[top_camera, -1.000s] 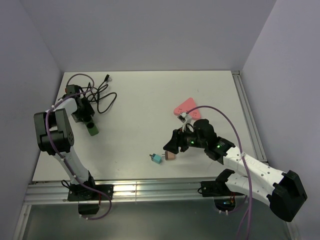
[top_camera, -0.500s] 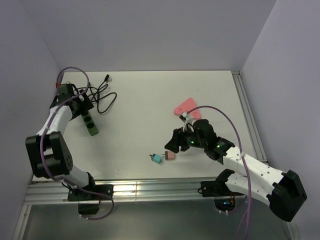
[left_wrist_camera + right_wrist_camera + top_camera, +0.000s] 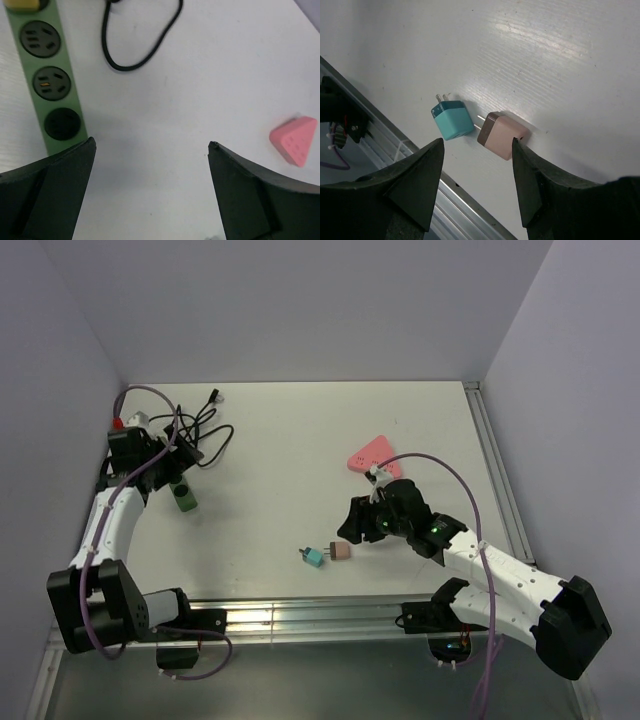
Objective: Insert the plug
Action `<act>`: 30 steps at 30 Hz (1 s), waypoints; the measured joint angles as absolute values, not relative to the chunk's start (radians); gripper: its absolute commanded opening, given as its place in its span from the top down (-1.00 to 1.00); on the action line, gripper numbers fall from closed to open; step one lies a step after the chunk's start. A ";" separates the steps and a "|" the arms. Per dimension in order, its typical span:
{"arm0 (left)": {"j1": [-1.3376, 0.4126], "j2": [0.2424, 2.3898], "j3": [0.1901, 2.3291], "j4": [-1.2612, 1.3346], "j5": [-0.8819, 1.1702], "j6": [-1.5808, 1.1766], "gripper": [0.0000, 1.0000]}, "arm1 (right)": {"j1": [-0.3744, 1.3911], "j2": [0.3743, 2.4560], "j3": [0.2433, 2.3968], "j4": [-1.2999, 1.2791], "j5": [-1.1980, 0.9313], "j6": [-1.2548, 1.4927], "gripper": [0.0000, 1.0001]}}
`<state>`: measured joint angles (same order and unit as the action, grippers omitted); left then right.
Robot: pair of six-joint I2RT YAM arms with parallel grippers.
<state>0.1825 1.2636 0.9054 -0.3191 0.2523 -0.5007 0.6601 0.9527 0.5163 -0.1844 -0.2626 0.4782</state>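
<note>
Hovering above the white table, the right gripper has its jaws partly apart and holds nothing. In the right wrist view its two dark fingers frame the lower corners, and the bare tabletop shows between them. Just beyond the tips lies a pale pink plug with a brown face, flat on its side and prongs pointing toward a teal plug just beside it. The teal one also rests on the table, with its prongs aimed away toward the upper left. Neither plug touches a finger, though the pink one sits near the tip of the finger on the right of that view; the top view shows both plugs near the front edge of the table, just ahead of the gripper. Over at the far left of the table, the left gripper is spread wide with nothing between its jaws, only table surface. Beside its left finger in the wrist view runs a green power strip, lying flat with three round sockets in view, all vacant, and a yellow part at its top end. A black cable loops on the table past the strip, and a pink triangular block lies off to the right, well apart from both the strip and the plugs.
</note>
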 measured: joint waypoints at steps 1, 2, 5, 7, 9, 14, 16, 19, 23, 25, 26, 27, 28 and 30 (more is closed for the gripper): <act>0.183 1.237 0.878 -0.312 0.278 -0.511 -0.99 | 0.660 0.953 0.516 -0.191 -0.261 0.485 -0.27; 0.183 1.210 0.853 -0.301 0.300 -0.518 -0.99 | 0.660 0.953 0.516 -0.195 -0.261 0.493 -0.27; 0.183 1.116 0.781 -0.243 0.373 -0.540 -0.99 | 0.662 0.952 0.516 -0.196 -0.263 0.514 -0.28; 0.183 1.067 0.756 -0.220 0.413 -0.547 -0.99 | 0.674 0.952 0.516 -0.197 -0.255 0.526 -0.28; 0.183 1.031 0.743 -0.187 0.458 -0.550 -0.99 | 0.700 0.952 0.516 -0.200 -0.247 0.530 -0.28; 0.181 0.969 0.721 -0.160 0.535 -0.596 -0.99 | 0.825 0.999 0.556 -0.220 -0.196 0.522 -0.28; 0.180 0.945 0.717 -0.152 0.561 -0.632 -0.99 | 0.879 1.050 0.599 -0.238 -0.167 0.510 -0.28; 0.171 0.929 0.717 -0.135 0.601 -0.677 -0.99 | 0.943 1.134 0.675 -0.260 -0.131 0.487 -0.27; 0.098 0.949 0.717 -0.112 0.634 -0.735 -0.99 | 0.980 1.238 0.762 -0.282 -0.110 0.451 -0.25; 0.060 0.967 0.715 -0.104 0.661 -0.772 -0.99 | 0.993 1.291 0.799 -0.297 -0.099 0.433 -0.23; 0.042 0.977 0.706 -0.082 0.684 -0.799 -0.99 | 1.000 1.318 0.816 -0.307 -0.097 0.422 -0.23; 0.034 0.980 0.691 -0.064 0.699 -0.818 -0.99 | 1.008 1.345 0.832 -0.315 -0.096 0.411 -0.22; 0.030 0.980 0.676 -0.052 0.713 -0.836 -0.99 | 1.014 1.367 0.842 -0.323 -0.096 0.398 -0.22; 0.024 0.972 0.641 -0.032 0.735 -0.865 -0.97 | 1.020 1.402 0.853 -0.337 -0.096 0.377 -0.22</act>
<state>0.0238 0.9722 0.6407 -0.0319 0.7353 -0.8654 1.0203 1.4021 0.8532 -0.3374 -0.0959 0.3771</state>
